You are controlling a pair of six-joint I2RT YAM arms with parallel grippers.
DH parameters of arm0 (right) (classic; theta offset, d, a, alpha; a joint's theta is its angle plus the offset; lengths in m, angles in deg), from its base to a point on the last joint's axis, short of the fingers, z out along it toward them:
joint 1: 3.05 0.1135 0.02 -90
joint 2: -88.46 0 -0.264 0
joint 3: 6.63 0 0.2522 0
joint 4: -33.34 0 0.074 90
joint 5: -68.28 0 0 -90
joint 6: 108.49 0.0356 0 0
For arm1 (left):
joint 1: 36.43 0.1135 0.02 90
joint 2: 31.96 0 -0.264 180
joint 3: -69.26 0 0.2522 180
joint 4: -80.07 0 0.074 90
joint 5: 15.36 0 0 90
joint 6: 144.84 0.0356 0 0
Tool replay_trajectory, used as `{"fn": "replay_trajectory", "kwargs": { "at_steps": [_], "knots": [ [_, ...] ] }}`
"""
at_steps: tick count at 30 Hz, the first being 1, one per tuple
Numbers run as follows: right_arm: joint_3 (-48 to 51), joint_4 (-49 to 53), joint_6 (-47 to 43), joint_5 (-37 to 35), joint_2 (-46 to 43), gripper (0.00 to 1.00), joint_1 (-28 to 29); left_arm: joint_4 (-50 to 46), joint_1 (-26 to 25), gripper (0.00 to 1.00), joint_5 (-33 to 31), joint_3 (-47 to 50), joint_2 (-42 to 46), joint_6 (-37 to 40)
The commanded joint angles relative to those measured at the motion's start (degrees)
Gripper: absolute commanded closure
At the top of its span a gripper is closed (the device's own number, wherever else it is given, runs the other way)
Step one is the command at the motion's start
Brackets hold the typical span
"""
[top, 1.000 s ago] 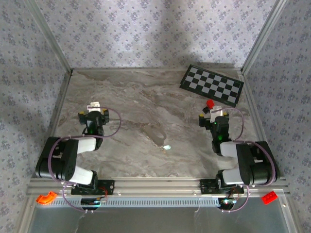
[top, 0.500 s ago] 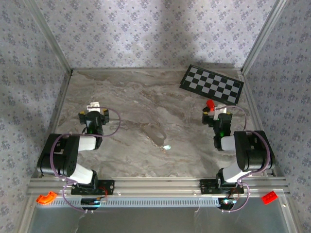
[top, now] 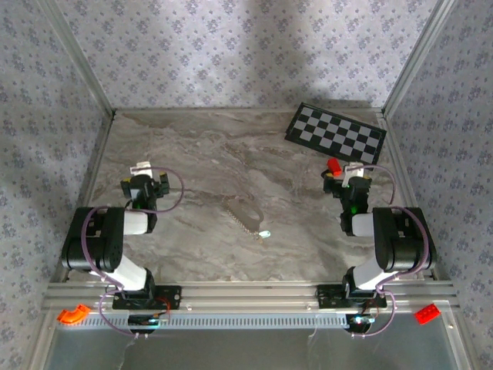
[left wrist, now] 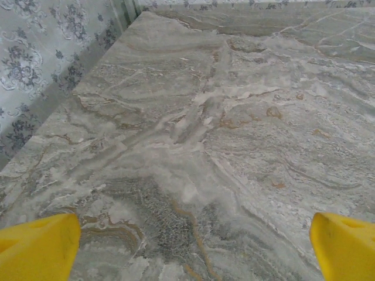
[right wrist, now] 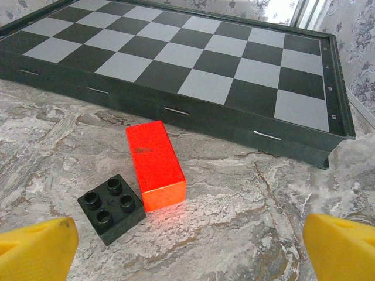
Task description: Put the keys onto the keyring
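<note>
Gaping wide, holding nothing: left claw at nine o'clock, right claw at three; key lies at five-o'clock end of chain.

Thin silvery link chain mid grey marble tabletop; tiny mint-headed key at its near-right end. Black-and-grey chequered board far right; red rectangular block before it, black studded brick just beside, nearer-left.

Thin silvery keyring chain lying slack mid-table, mint-headed key flat at its near end
</note>
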Motion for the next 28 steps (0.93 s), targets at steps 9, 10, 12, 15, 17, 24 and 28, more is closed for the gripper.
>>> {"fn": "replay_trajectory", "kwargs": {
  "at_steps": [9, 10, 12, 15, 17, 24, 28],
  "knots": [
    [-1.39, 0.82, 0.58, -1.7, 0.5, 0.0, 0.16, 3.14, 0.06, 0.0, 1.43, 0.53, -0.09, -0.74],
    [-1.4, 0.82, 0.56, -1.74, 0.46, 0.0, 0.21, 3.08, 0.03, 0.0, 1.98, 0.45, -0.2, -0.58],
    [-1.41, 0.84, 0.49, -1.79, 0.47, 0.0, 0.2, 2.87, 0.07, 0.0, 2.15, 0.42, -0.19, -0.58],
    [-1.47, 0.82, 0.47, -1.79, 0.49, 0.01, 0.24, 2.89, 0.1, 0.0, 2.18, 0.4, -0.16, -0.56],
    [-1.43, 0.85, 0.47, -1.88, 0.48, 0.01, 0.29, 2.9, 0.12, 0.0, 2.2, 0.46, -0.16, -0.55],
    [-1.44, 0.9, 0.47, -1.88, 0.46, 0.0, 0.26, 2.83, 0.14, 0.0, 2.2, 0.32, -0.14, -0.59],
    [-1.35, 0.83, 0.47, -1.92, 0.48, 0.0, 0.27, 2.81, 0.09, 0.0, 2.2, 0.34, -0.21, -0.6]
  ]
}}
